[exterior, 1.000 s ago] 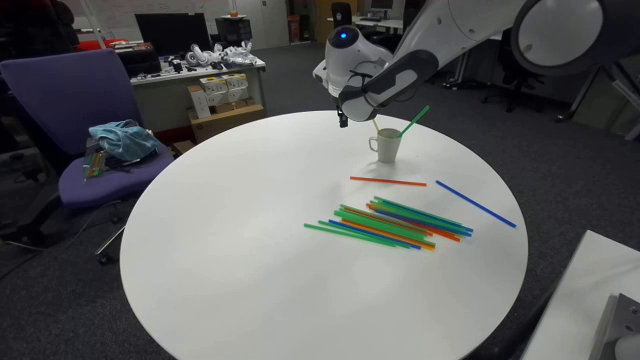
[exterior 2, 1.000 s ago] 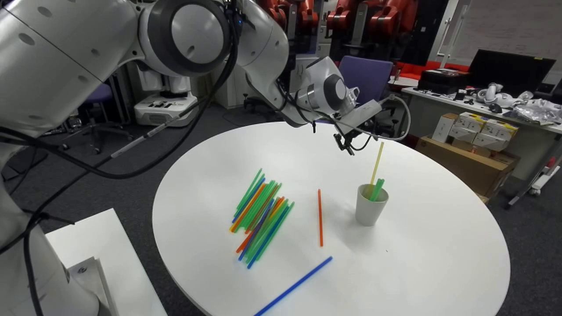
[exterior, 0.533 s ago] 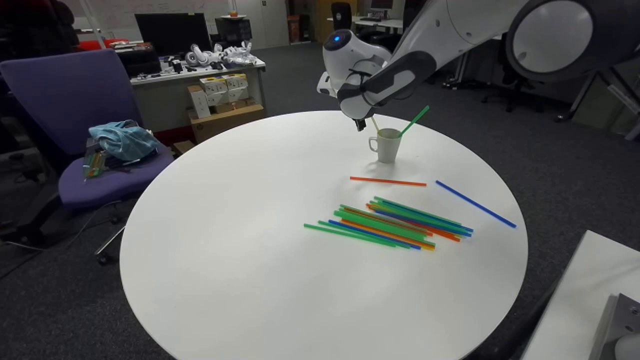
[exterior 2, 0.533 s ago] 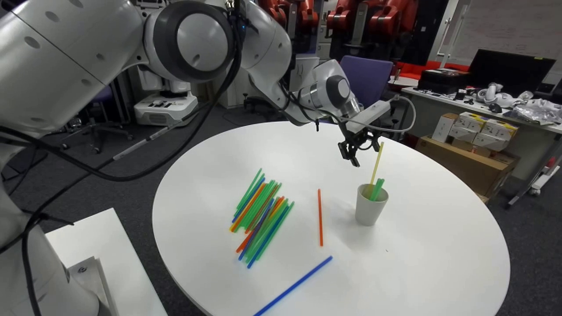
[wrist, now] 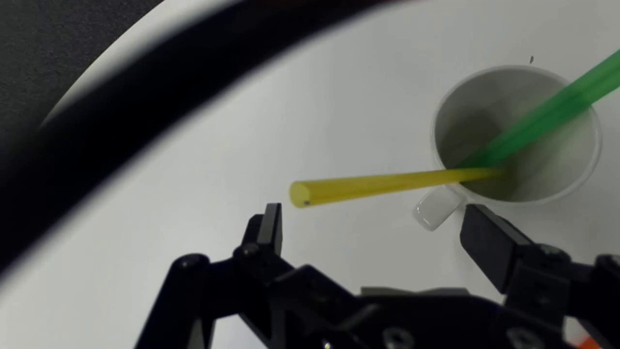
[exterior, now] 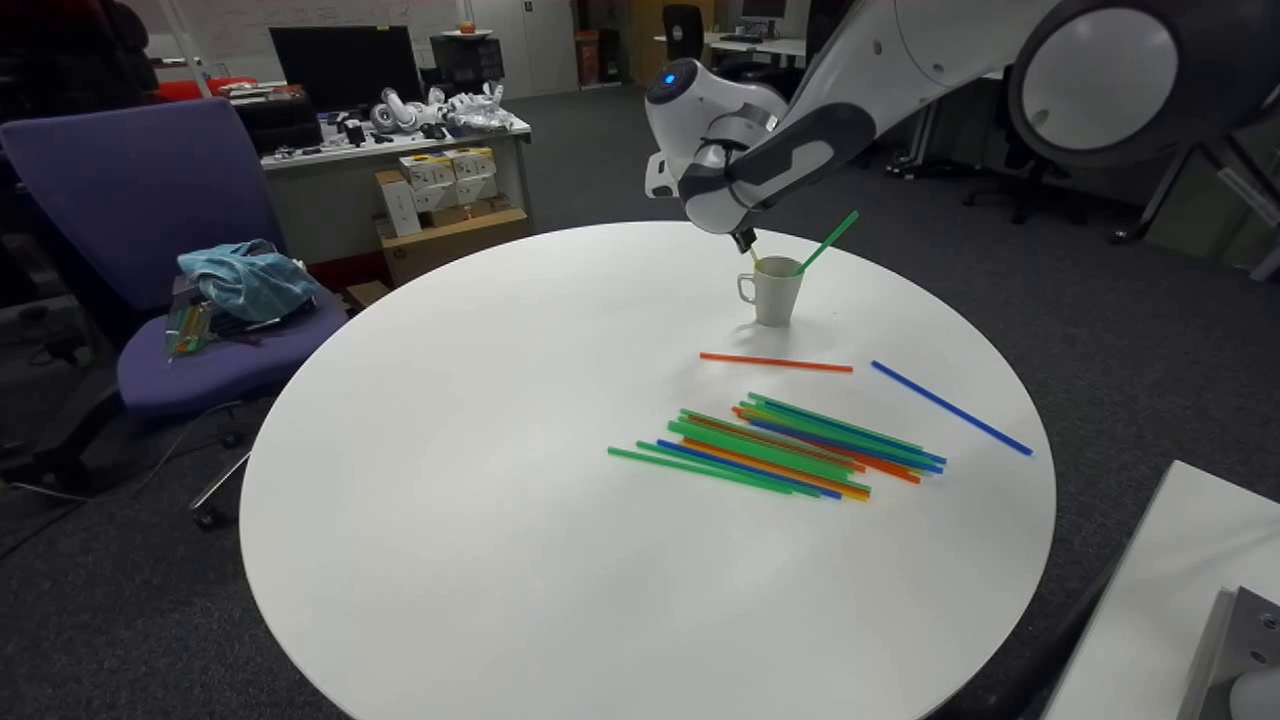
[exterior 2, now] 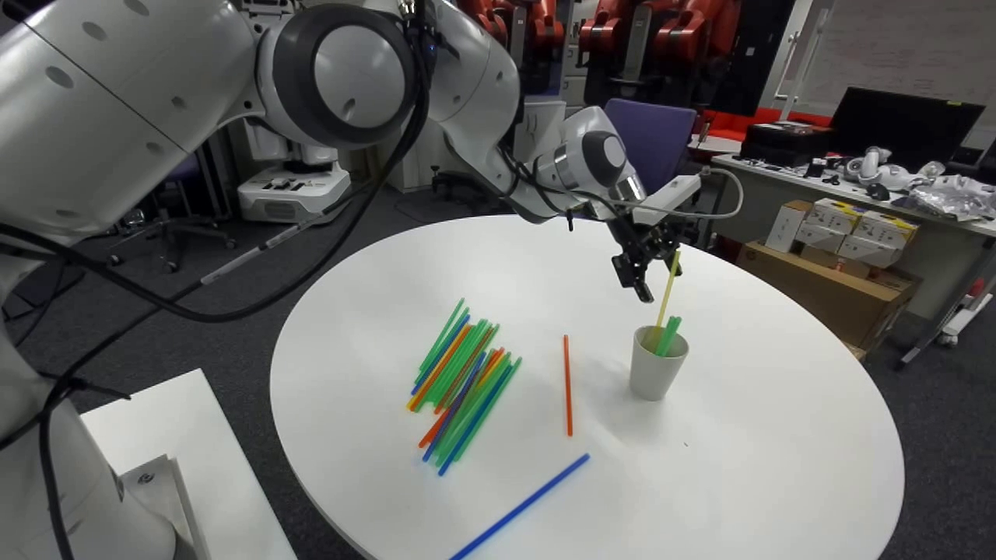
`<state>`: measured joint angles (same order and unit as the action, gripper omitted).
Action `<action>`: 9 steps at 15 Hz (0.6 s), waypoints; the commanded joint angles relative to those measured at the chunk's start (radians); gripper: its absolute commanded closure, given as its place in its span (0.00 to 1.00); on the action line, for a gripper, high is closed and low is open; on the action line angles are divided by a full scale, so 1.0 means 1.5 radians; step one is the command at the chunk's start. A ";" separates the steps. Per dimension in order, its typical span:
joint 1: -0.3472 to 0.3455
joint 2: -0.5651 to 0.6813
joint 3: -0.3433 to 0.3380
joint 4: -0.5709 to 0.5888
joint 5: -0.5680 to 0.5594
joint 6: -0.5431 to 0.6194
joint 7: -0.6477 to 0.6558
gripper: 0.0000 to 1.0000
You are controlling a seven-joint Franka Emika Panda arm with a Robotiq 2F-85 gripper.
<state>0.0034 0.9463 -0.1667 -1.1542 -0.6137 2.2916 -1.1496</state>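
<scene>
Our jaws, wide apart and empty, have come closer to the yellow straw (wrist: 387, 184), which we judge puts it nearly within reach; it leans in the white mug (wrist: 557, 165) on the table (wrist: 363, 121), green straws (wrist: 547, 117) opposite.

Gap inside the gripper (wrist: 373, 220) is free. Yellow straw (wrist: 378, 186) leans out of the mug (exterior 2: 654, 379) close by it, blocks a direct pass at the rim. Mug handle (wrist: 436, 208) juts out that side too. Green straws (wrist: 547, 117) obstruct the opposite side. Free room over white round table (exterior: 480, 430) left of mug in an exterior view; orange-red straw (exterior: 776, 362) and straw pile (exterior: 760, 450) lie low, passable above.
</scene>
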 commanded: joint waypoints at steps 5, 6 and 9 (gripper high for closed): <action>-0.028 -0.029 -0.010 -0.033 -0.034 0.008 -0.046 0.00; -0.031 -0.035 -0.007 -0.038 -0.033 0.008 -0.049 0.00; -0.036 -0.061 -0.001 -0.061 -0.028 0.007 -0.054 0.00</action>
<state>-0.0396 0.9435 -0.1847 -1.1582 -0.6390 2.2919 -1.2005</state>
